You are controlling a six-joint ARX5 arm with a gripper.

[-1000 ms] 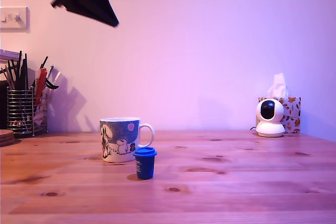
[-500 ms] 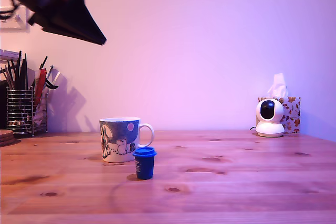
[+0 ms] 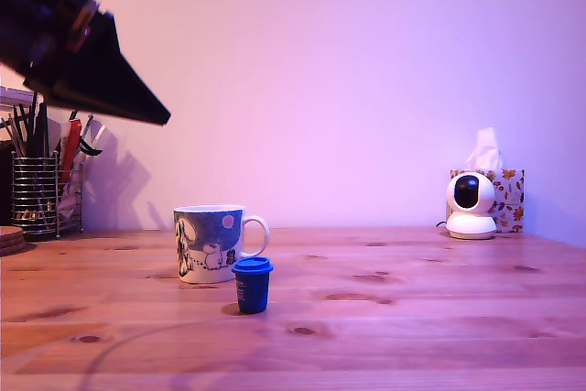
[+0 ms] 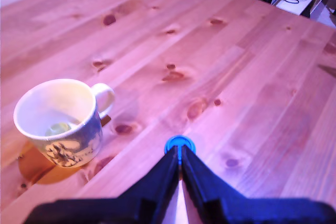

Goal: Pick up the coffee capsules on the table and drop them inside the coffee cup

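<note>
The gripper (image 4: 180, 169) hangs high over the table (image 3: 439, 318), up at the exterior view's left, with its two dark tapered fingers pressed together tip to tip and nothing between them. Below, the blue capsule (image 3: 252, 284) stands upright on the wood, wide rim up, just in front of the coffee cup (image 3: 212, 243) and apart from it; in the wrist view the fingertips line up right over its round blue top (image 4: 179, 145). Looking down into the cup from the wrist camera (image 4: 59, 121), something small and olive-green (image 4: 58, 128) lies at the bottom, most likely the other capsule already dropped.

The blue one looks light and thin-walled, a tapered shell with a stiffer rim, so it will tip or skid easily if nudged from one side. The best hold, I'd judge, is across the body just under the rim, jaws opened wide first, squeezing gently so it doesn't dent or pop out.
</note>
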